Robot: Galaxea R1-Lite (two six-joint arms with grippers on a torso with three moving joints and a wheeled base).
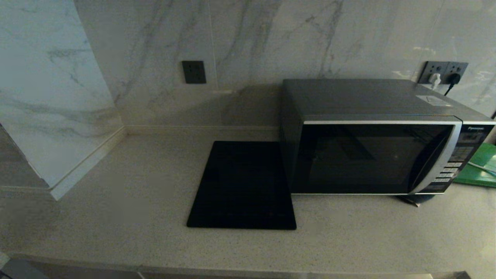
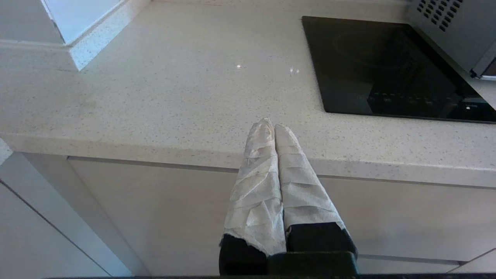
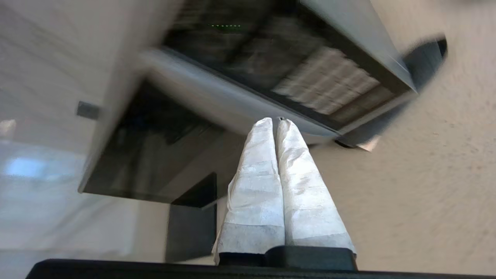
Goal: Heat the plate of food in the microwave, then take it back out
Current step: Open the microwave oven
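The dark grey microwave [image 1: 372, 155] stands at the right of the counter with its black glass door closed. The plate of food does not show in any view. My left gripper [image 2: 273, 126] hangs shut with nothing in it, in front of the counter's front edge, left of the black slab. My right gripper [image 3: 276, 123] is shut and holds nothing, low in front of the microwave [image 3: 217, 97], pointing at the door's lower edge near the button panel [image 3: 325, 83]. Neither arm shows in the head view.
A flat black slab [image 1: 242, 186] lies on the pale speckled counter [image 1: 116, 201] just left of the microwave. A green board [image 1: 478, 166] sits to the right of the oven. Wall sockets [image 1: 443, 73] with a plugged cord are behind it.
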